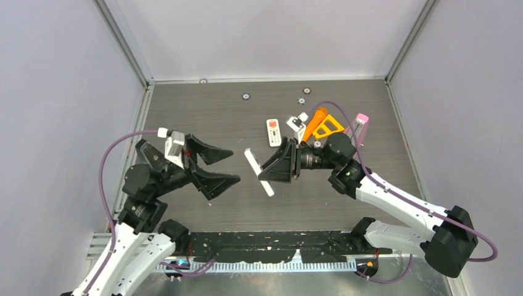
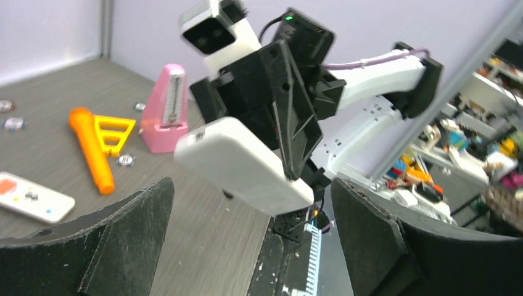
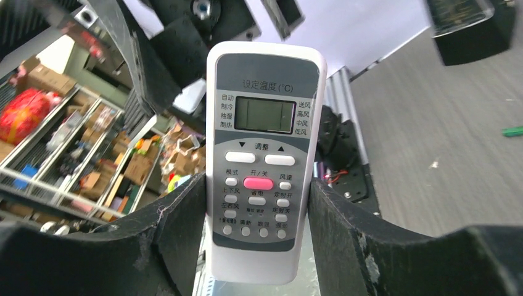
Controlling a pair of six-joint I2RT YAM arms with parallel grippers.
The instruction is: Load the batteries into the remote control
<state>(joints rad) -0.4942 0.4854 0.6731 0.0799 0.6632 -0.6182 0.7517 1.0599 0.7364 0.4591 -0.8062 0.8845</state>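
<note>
Pink pyramid-shaped metronome (image 2: 165, 114) upright on grey wood-grain tabletop (image 1: 203, 117), beside orange-handled yellow triangular plastic tool (image 2: 92, 151) lying flat. Small round discs (image 1: 245, 96) scattered near rear edge.

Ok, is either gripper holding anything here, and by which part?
The right gripper holds the white remote control by its two long edges, at the button end below the display. The left gripper is open and empty.

Remote control (image 3: 266, 154): white, grey face, LCD screen, pink button, Chinese labels. Held off the table mid-scene, tilted, lower half pinched between the right gripper's (image 3: 256, 209) fingers, face turned right. Green battery (image 3: 512, 131): thin, lying flat on the tabletop.
</note>
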